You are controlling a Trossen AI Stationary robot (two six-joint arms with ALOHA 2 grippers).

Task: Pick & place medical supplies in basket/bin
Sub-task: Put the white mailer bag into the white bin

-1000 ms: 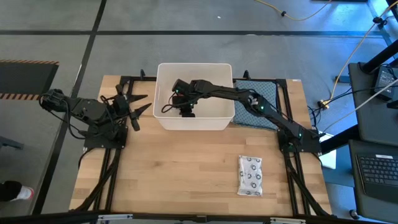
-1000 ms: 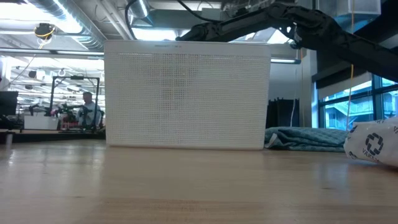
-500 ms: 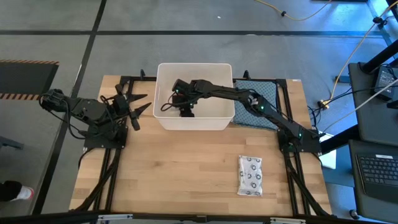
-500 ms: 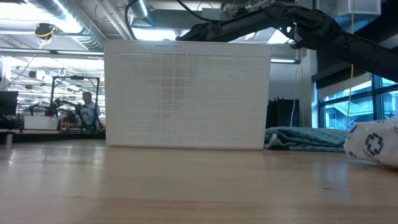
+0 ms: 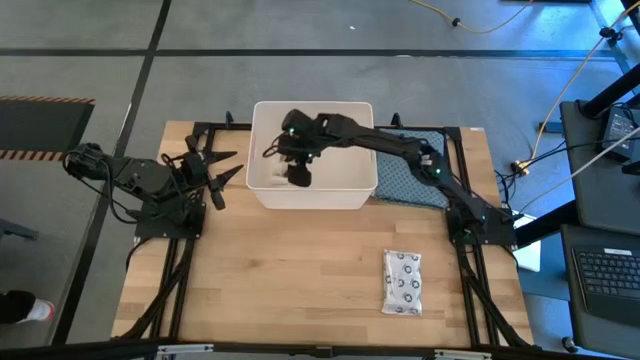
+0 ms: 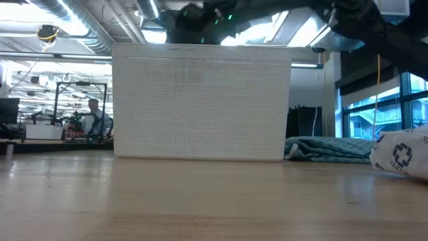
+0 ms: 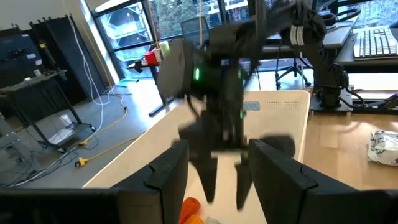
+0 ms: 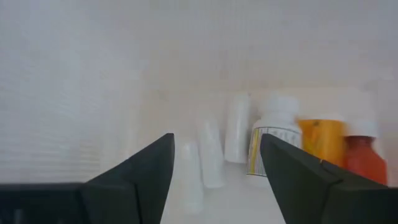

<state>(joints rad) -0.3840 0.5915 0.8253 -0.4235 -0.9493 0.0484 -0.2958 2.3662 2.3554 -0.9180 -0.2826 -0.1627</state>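
The white bin (image 5: pixel 312 203) stands at the table's far middle. My right gripper (image 5: pixel 283 150) hangs open with its fingers still inside it, in its left half, fingers pointing down, nothing between them (image 8: pixel 217 146). Below it, on the bin's floor by a wall, lie short white cylinders (image 8: pixel 238 127), a white pill bottle (image 8: pixel 273 143), an orange bottle (image 8: pixel 321 140) and a red bottle (image 8: pixel 364 158). A dotted white pack (image 5: pixel 403 282) lies flat on the table at the near right. My left gripper (image 5: pixel 225 170) waits open to the left of the bin.
A blue-grey patterned cloth (image 5: pixel 420 165) lies right of the bin, under my right arm. The pack also shows in the low view (image 6: pixel 401 155) beside the cloth (image 6: pixel 328 147). Bare wood stretches across the table's near half.
My right gripper has risen with its fingers still inside the bin; in the low view it now shows above the bin's top edge.
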